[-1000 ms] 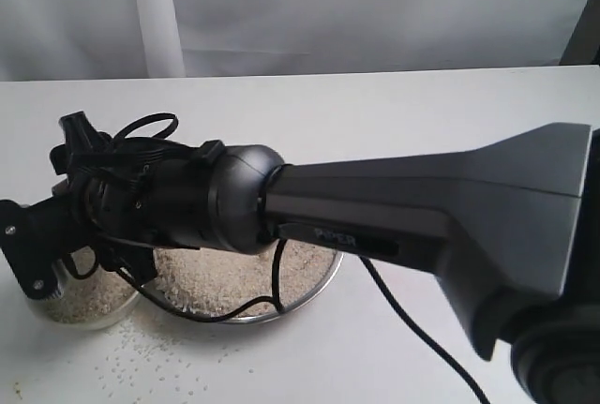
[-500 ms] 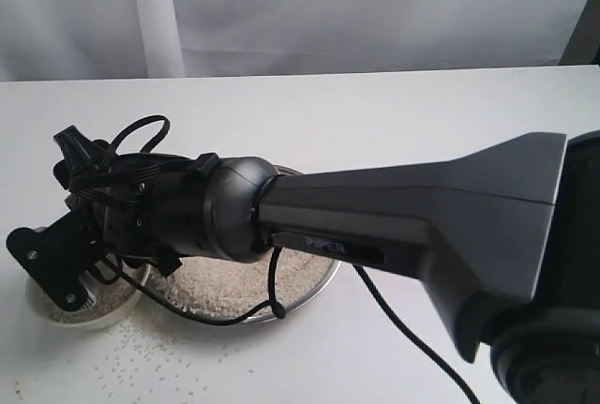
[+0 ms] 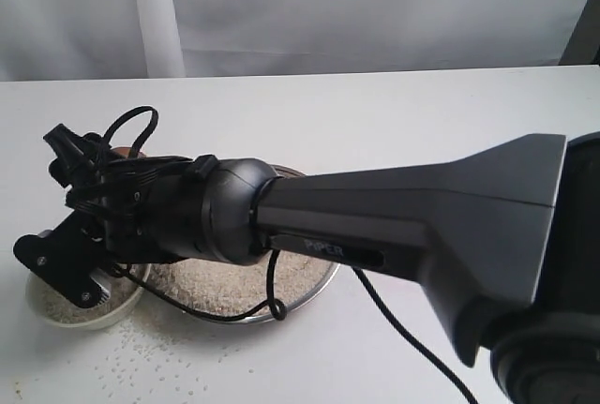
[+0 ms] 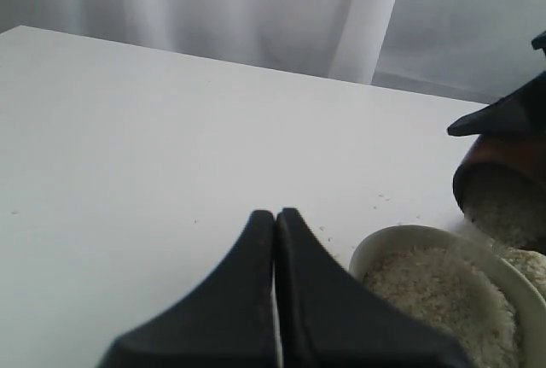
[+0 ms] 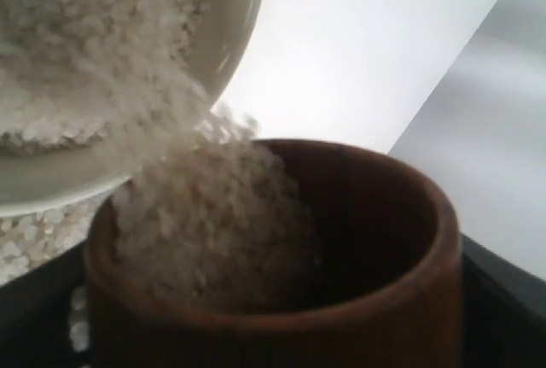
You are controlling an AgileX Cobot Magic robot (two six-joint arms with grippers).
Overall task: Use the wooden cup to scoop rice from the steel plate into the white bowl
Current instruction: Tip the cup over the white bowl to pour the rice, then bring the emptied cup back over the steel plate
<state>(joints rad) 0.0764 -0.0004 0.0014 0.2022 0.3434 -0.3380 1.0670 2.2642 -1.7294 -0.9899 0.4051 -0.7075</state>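
Right tool (image 5: pixel 273 338) grips the wooden cup (image 5: pixel 401 240), mouth tipped just over the white bowl (image 5: pixel 245 9), rice (image 5: pixel 213 223) pouring in.

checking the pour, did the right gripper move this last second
Yes: the right gripper turned, staying nearly in place over the bowl.

White table (image 3: pixel 394 113), back edge against a pale curtain. White bowl (image 3: pixel 117 312) sat on it toward the left edge, well away from the back edge. Steel plate (image 3: pixel 317 289) sat just beside the bowl, more toward the middle. Loose rice (image 3: pixel 159 366) lay scattered on the bare top in front of both dishes.
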